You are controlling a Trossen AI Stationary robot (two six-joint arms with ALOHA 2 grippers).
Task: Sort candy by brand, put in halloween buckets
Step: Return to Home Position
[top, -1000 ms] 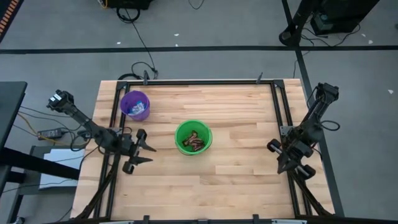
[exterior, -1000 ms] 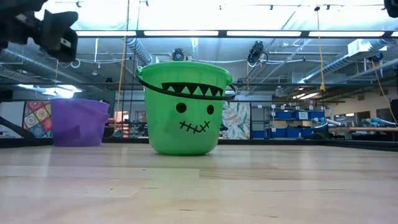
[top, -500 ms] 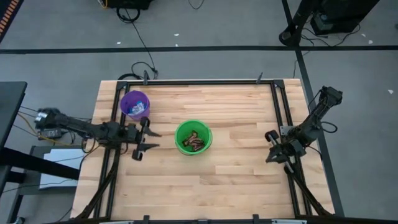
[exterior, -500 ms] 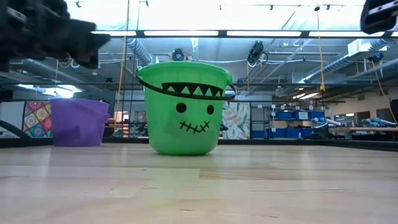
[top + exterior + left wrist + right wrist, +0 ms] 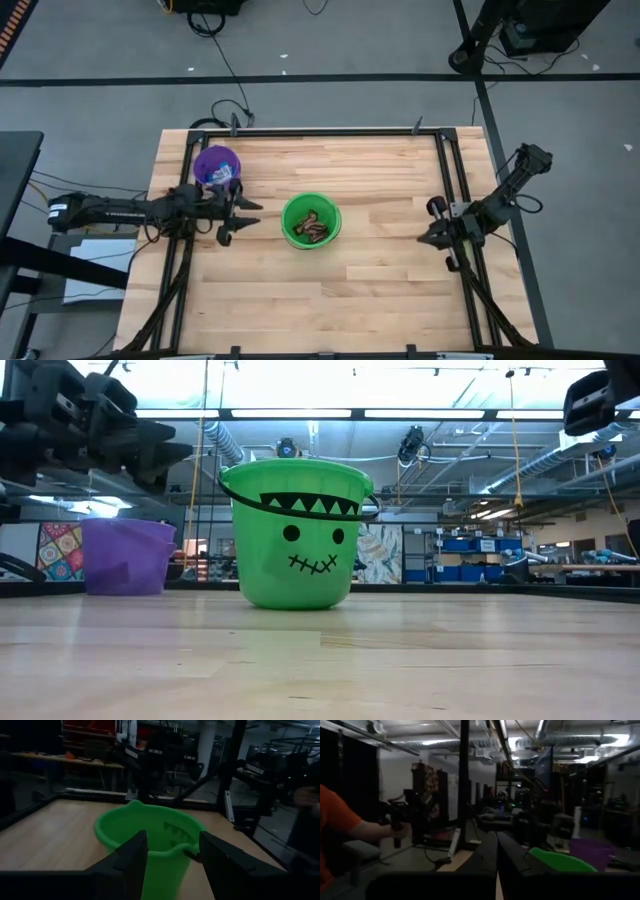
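Since no candy shows loose on the table [image 5: 380, 290], sorting looks done: brown bars [image 5: 315, 229] in green bucket [image 5: 285, 222], blue-white bars [image 5: 226, 177] in purple bucket [image 5: 200, 160]. Left gripper [image 5: 245, 214] hangs between the two, with purple just beside it toward the far edge and green dead ahead along its pointing axis. Jaws about half open, nothing in them; wrist view shows only green's rim through the gap. So home should mean pulling straight back along that axis, away from green. A sideways swing risks clipping purple. Right gripper [image 5: 430, 231] waits at the right edge, well apart from both buckets, fingers [image 5: 487, 855] pressed together, empty. Left is the nearer arm by far.
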